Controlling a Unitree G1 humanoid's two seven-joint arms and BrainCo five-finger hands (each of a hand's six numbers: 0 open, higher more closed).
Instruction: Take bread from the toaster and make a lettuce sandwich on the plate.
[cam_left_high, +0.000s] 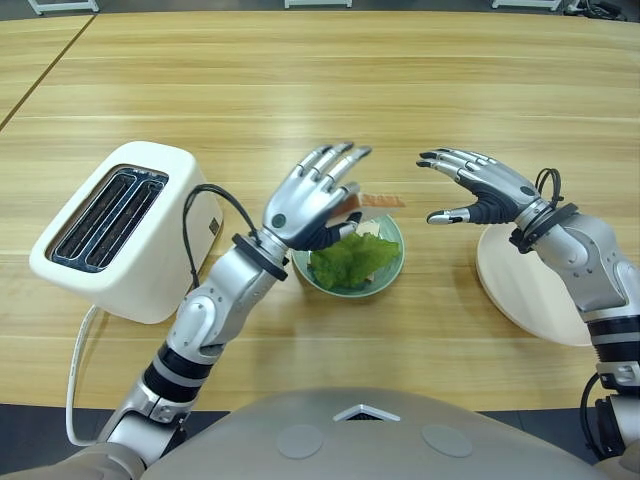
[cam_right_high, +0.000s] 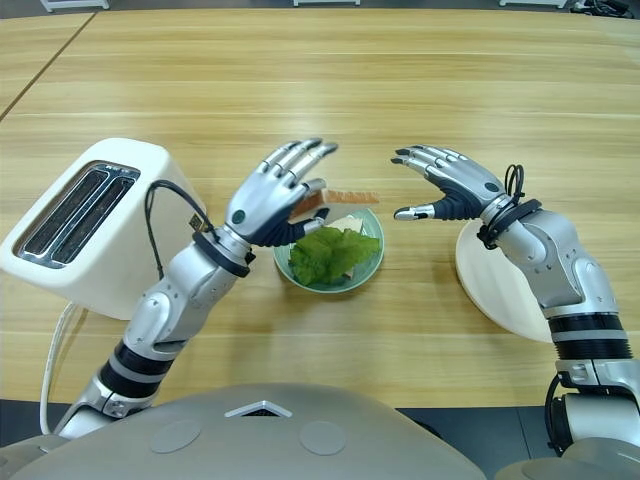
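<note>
Left of the green bowl (cam_right_high: 372, 262) on the wooden table (cam_left_high: 300, 80) stands the white toaster (cam_left_high: 150, 270); right of it, the plate (cam_left_high: 520, 290). The left hand (cam_left_high: 300, 200) hovers over the bowl's left rim beside the bread slice (cam_right_high: 352, 196) at the far rim — I cannot tell if it grips. The right hand (cam_left_high: 485, 185) hangs empty, fingers spread, just right of the bowl. Lettuce (cam_left_high: 350, 260) lies inside.

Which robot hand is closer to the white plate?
Right. The right hand hovers just past the plate at its left edge, wrist over the plate. The left hand is farther away, by the lettuce bowl.
</note>
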